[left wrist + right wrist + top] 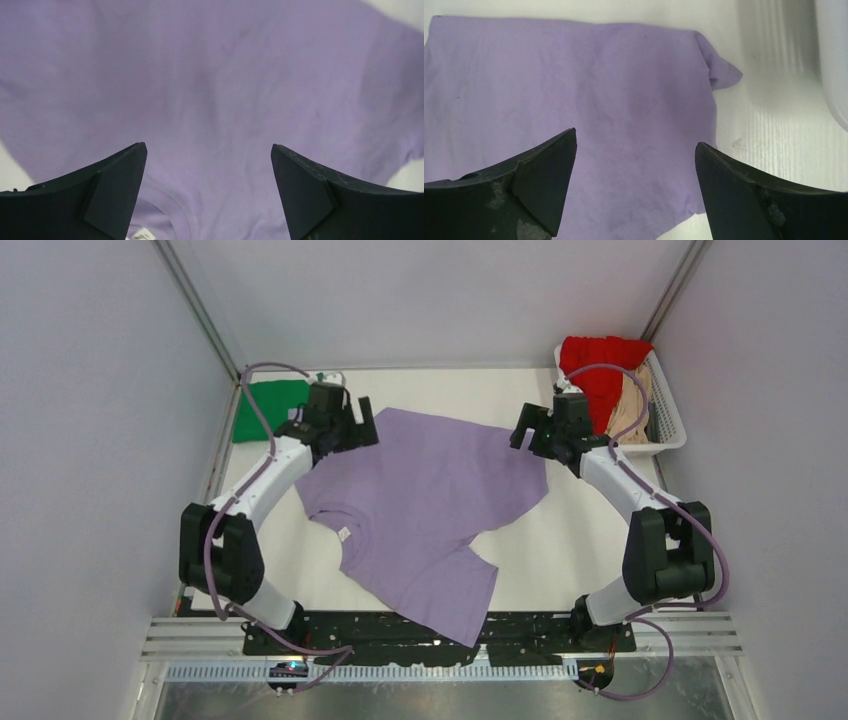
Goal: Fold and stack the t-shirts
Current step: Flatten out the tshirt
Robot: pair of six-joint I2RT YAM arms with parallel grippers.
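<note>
Two pairs we saw released: left fingers [112,192], right fingers [541,190], above far corners of lavender t-shirt [420,500] on desk [580,540].

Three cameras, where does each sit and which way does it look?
Top external: above and behind the bases, looking down on the table; the left arm, right arm and lavender t-shirt show.
Left wrist: on the left arm, facing down at the shirt past the open left pincer.
Right wrist: same, right pincer open near the shirt's edge.
Shared: all see the lavender t-shirt.
</note>
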